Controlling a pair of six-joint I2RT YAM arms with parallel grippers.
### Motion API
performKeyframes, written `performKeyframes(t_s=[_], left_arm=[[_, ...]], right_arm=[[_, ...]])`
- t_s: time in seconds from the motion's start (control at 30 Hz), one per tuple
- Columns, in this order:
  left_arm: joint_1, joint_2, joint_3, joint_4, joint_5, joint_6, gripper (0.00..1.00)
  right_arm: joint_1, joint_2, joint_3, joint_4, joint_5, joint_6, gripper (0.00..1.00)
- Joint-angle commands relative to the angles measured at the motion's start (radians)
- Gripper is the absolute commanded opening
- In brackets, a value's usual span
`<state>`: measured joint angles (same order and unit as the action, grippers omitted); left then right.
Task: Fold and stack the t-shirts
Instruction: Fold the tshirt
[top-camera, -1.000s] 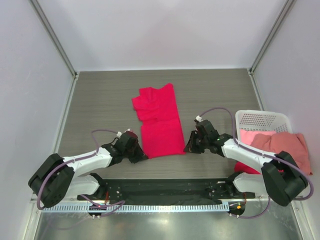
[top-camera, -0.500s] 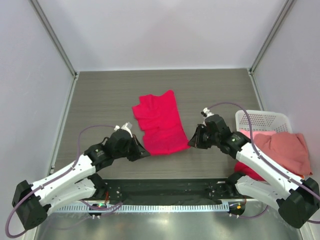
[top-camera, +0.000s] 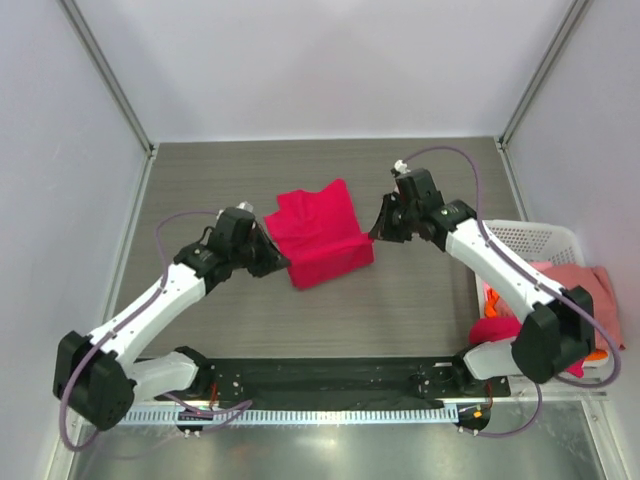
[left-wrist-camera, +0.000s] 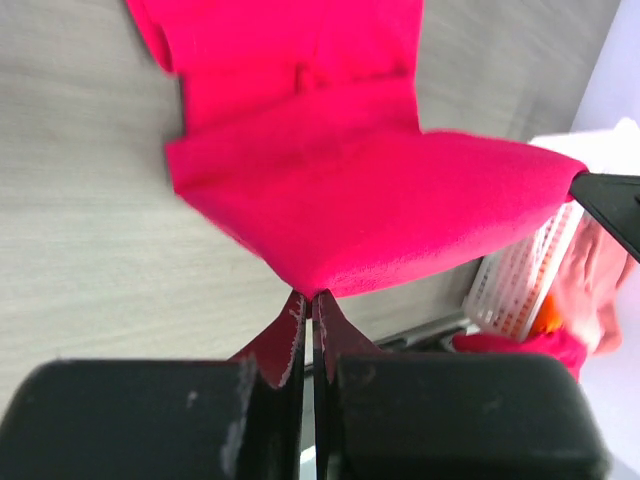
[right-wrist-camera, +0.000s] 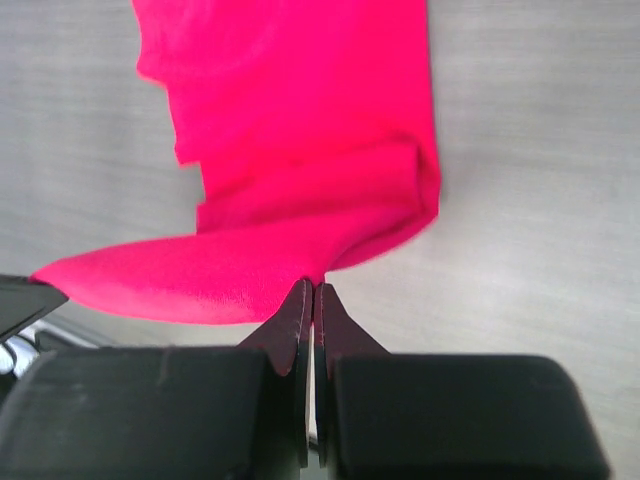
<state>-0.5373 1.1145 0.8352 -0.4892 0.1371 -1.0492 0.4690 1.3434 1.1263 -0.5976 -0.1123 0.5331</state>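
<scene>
Now crimson t-shirt (top-camera: 322, 238) slung between left hand (top-camera: 282, 262) and right hand (top-camera: 376, 234), each clamped on one corner.

Through my right wrist camera I saw the right gripper (right-wrist-camera: 313, 293) with its fingers (right-wrist-camera: 288, 325) pressed together on an edge of the crimson t-shirt (right-wrist-camera: 300, 150). That edge was lifted and stretched left to a dark tip (right-wrist-camera: 22, 300), and the rest lay folded on the grey tabletop (right-wrist-camera: 540, 200)
</scene>
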Motion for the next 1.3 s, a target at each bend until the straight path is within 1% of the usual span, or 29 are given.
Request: performKeyframes(t_s=[0.0,0.13,0.17,0.3,0.37,0.4,0.47,0.5,0.53,0.57,0.6,0.63,0.67,0.7,0.73,0.77,0.83,0.87,0.9,0.93,0.97,1.0,1.03,1.07,1.1,1.13,1.17,1.23,1.27], left_arm=[[0.069,0.068,0.096,0.015,0.048,0.08,0.0],[0.135,0.204,0.188,0.018,0.068,0.121,0.0],[0.146,0.226,0.203,0.024,0.074,0.124,0.0],[0.224,0.35,0.283,0.047,0.111,0.132,0.0],[0.259,0.427,0.327,0.072,0.114,0.126,0.0],[0.269,0.453,0.34,0.09,0.11,0.124,0.0],[0.296,0.519,0.386,0.15,0.094,0.114,0.0],[0.306,0.591,0.418,0.179,0.102,0.106,0.0],[0.324,0.64,0.486,0.185,0.108,0.103,0.0],[0.333,0.689,0.539,0.187,0.107,0.101,0.0],[0.341,0.793,0.585,0.186,0.116,0.1,0.0],[0.349,0.845,0.634,0.186,0.13,0.098,0.0],[0.361,0.895,0.739,0.186,0.174,0.098,0.09],[0.362,0.989,0.783,0.187,0.191,0.106,0.27],[0.364,1.021,0.83,0.173,0.19,0.109,0.49],[0.364,1.044,0.858,0.16,0.179,0.107,0.7],[0.362,1.027,0.845,0.161,0.156,0.112,0.81],[0.362,1.006,0.825,0.172,0.147,0.121,0.82],[0.359,0.984,0.77,0.19,0.112,0.126,0.83],[0.359,0.929,0.747,0.19,0.095,0.139,0.83],[0.359,0.906,0.722,0.19,0.079,0.147,0.83],[0.359,0.874,0.697,0.192,0.058,0.153,0.83],[0.359,0.82,0.647,0.19,0.042,0.166,0.83],[0.356,0.788,0.619,0.19,0.03,0.172,0.82],[0.356,0.76,0.593,0.186,0.012,0.172,0.82],[0.353,0.733,0.534,0.182,0.001,0.172,0.82],[0.347,0.672,0.504,0.179,-0.008,0.173,0.82],[0.332,0.609,0.412,0.176,-0.039,0.179,0.82],[0.323,0.547,0.38,0.175,-0.057,0.187,0.82]], right_arm=[[-0.044,0.078,0.118,0.031,-0.038,-0.058,0.01],[-0.076,0.215,0.228,0.059,-0.081,-0.074,0.01],[-0.087,0.246,0.281,0.061,-0.089,-0.079,0.01],[-0.115,0.429,0.42,0.068,-0.11,-0.074,0.01],[-0.124,0.499,0.507,0.071,-0.128,-0.073,0.01],[-0.133,0.561,0.539,0.074,-0.138,-0.074,0.01],[-0.144,0.64,0.647,0.079,-0.154,-0.07,0.01],[-0.154,0.721,0.688,0.085,-0.168,-0.059,0.01],[-0.162,0.759,0.773,0.09,-0.17,-0.052,0.01],[-0.168,0.798,0.818,0.096,-0.168,-0.041,0.01],[-0.179,0.841,0.857,0.145,-0.171,-0.022,0.01],[-0.182,0.902,0.886,0.186,-0.184,0.005,0.04],[-0.185,0.934,0.93,0.227,-0.188,0.025,0.17],[-0.184,0.959,0.947,0.292,-0.161,0.045,0.53],[-0.185,0.986,0.945,0.323,-0.141,0.08,0.84],[-0.184,0.988,0.935,0.35,-0.132,0.084,0.99],[-0.181,0.985,0.917,0.375,-0.16,0.064,1.0],[-0.179,0.952,0.868,0.377,-0.164,0.027,1.0],[-0.178,0.918,0.822,0.413,-0.159,0.01,1.0],[-0.176,0.883,0.694,0.455,-0.138,-0.002,1.0],[-0.176,0.848,0.628,0.494,-0.127,-0.016,0.99],[-0.176,0.771,0.566,0.563,-0.118,-0.045,0.97],[-0.176,0.743,0.479,0.579,-0.113,-0.059,0.95],[-0.175,0.717,0.448,0.581,-0.118,-0.082,0.94],[-0.175,0.683,0.425,0.567,-0.122,-0.112,0.9],[-0.174,0.669,0.393,0.552,-0.124,-0.122,0.88],[-0.173,0.659,0.383,0.529,-0.124,-0.136,0.84],[-0.168,0.628,0.345,0.47,-0.118,-0.166,0.81],[-0.164,0.614,0.325,0.464,-0.11,-0.176,0.77]])
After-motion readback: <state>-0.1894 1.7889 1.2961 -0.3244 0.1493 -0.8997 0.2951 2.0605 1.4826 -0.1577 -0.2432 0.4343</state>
